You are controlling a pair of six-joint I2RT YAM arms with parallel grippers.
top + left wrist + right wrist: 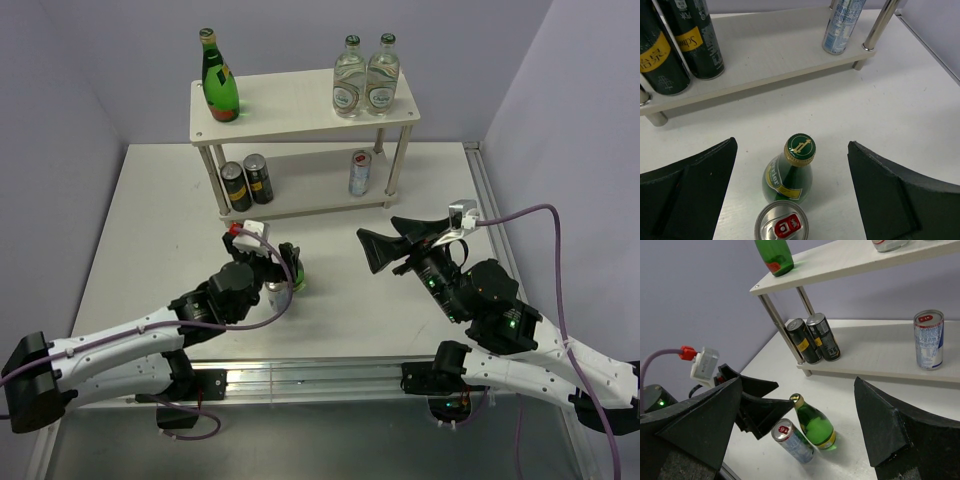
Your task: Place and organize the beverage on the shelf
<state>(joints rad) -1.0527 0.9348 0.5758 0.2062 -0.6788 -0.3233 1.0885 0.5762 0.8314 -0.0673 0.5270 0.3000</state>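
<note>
Left end effector (791,145) is spread wide; a silver can (781,225) and a green bottle (787,175) stand side by side between its fingers on the bench (900,90), not pinched; right end effector (385,243) is spread too, w/ nothing in it; shelf (290,105) top has a 2nd green bottle (219,85) and 2 clear bottles (350,80); bottom has 2 dark cans (236,186) at left, a 2nd silver can (360,172) at right.

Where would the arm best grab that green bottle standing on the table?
Probably the neck of the green bottle, from the side: it stands upright and rises over the silver can crowding its body. The left gripper is open either side.
</note>
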